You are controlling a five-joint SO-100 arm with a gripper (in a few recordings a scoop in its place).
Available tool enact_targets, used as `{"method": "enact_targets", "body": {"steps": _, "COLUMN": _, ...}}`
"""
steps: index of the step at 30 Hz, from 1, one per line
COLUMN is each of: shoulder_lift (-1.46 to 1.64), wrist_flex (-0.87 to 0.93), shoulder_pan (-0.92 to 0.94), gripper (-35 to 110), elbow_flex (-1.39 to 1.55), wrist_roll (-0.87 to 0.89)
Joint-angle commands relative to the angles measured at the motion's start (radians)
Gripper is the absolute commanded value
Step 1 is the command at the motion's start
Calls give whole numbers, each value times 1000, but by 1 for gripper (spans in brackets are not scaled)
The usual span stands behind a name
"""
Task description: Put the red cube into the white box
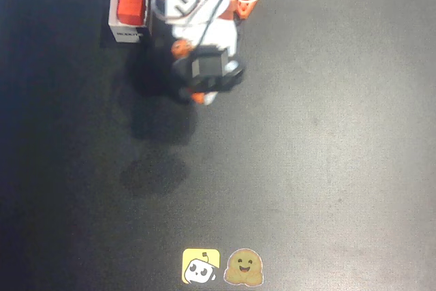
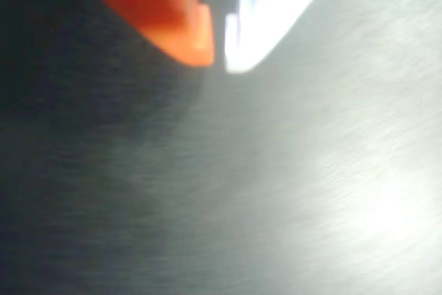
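Overhead view: we are seeing the red cube (image 1: pixel 129 9) sitting inside the white box (image 1: pixel 114 11), which is standing on the dark worktop (image 1: pixel 327 141) near the top left of the picture, its dark printed label facing the lower edge. Just to the right of the box, the white and orange arm (image 1: pixel 204 32) is reaching down from the top edge, apart from the box. The hand (image 1: pixel 197 95) is pointing toward the lower edge, its tips showing as a small orange and white patch below the dark wrist block. Two stickers are lying at the bottom edge: a yellow one (image 1: pixel 200 266) and a brown smiling one (image 1: pixel 244 268), well apart from everything else.

Wrist view: we are looking at the hand (image 2: pixel 219 50) close up and blurred. Its orange finger (image 2: pixel 173 12) and white finger (image 2: pixel 276 12) are closed together, with nothing pinched between them. Beneath them the worktop is showing bare, with a bright glare at the right.
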Motion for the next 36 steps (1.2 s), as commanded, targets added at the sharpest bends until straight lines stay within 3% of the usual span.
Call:
{"method": "enact_targets", "body": {"steps": 1, "shoulder_lift": 163, "wrist_flex": -12, "shoulder_pan": -32, "gripper": 0, "elbow_flex": 84, "wrist_roll": 5}}
{"method": "enact_targets", "body": {"steps": 7, "shoulder_lift": 503, "wrist_flex": -5, "shoulder_pan": -48, "gripper": 0, "elbow_flex": 301, "wrist_roll": 5}}
{"method": "enact_targets", "body": {"steps": 15, "shoulder_lift": 492, "wrist_flex": -23, "shoulder_pan": -46, "gripper": 0, "elbow_flex": 416, "wrist_roll": 31}}
{"method": "enact_targets", "body": {"steps": 23, "shoulder_lift": 503, "wrist_flex": 290, "shoulder_pan": -35, "gripper": 0, "elbow_flex": 416, "wrist_roll": 35}}
{"method": "enact_targets", "body": {"steps": 36, "shoulder_lift": 503, "wrist_flex": 290, "shoulder_pan": -37, "gripper": 0, "elbow_flex": 416, "wrist_roll": 34}}
